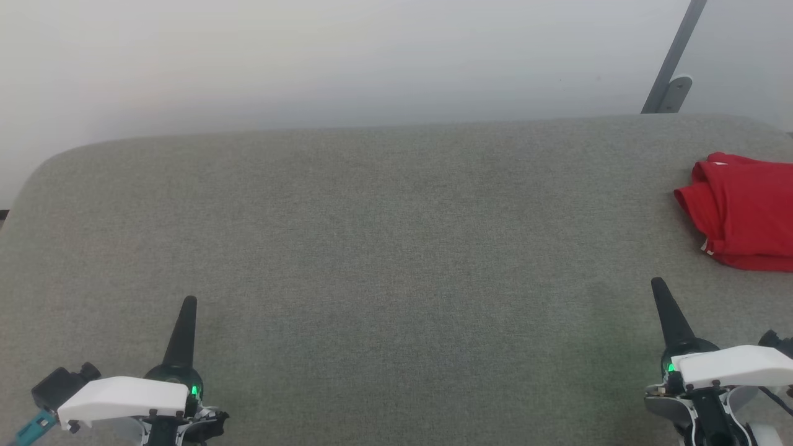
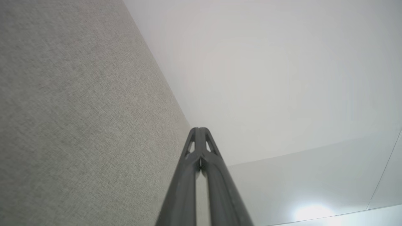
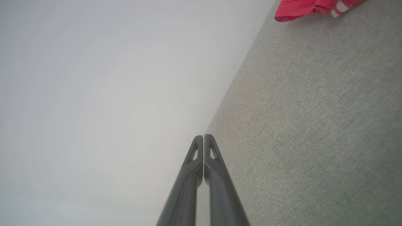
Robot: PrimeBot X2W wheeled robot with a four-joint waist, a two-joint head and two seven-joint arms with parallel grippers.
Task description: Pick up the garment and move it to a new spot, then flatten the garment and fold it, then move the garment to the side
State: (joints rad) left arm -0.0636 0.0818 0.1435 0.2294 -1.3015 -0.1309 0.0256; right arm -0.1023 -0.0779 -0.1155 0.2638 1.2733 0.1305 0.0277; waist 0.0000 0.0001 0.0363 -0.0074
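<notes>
Lab-like room: grey fabric tabletop (image 1: 396, 248), bare wall (image 1: 310, 56)

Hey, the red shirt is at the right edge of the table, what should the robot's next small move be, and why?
Probably nothing more than leaving both arms parked. The garment looks folded in layers at the right edge of the table, and the left gripper and right gripper are shut, empty and apart from it.

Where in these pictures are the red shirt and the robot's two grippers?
red shirt (image 1: 743, 210), head view, middle of the folded red cloth.
left gripper (image 1: 188, 305), head view, tip of its shut fingers.
right gripper (image 1: 658, 288), head view, tip of its shut fingers.
</notes>
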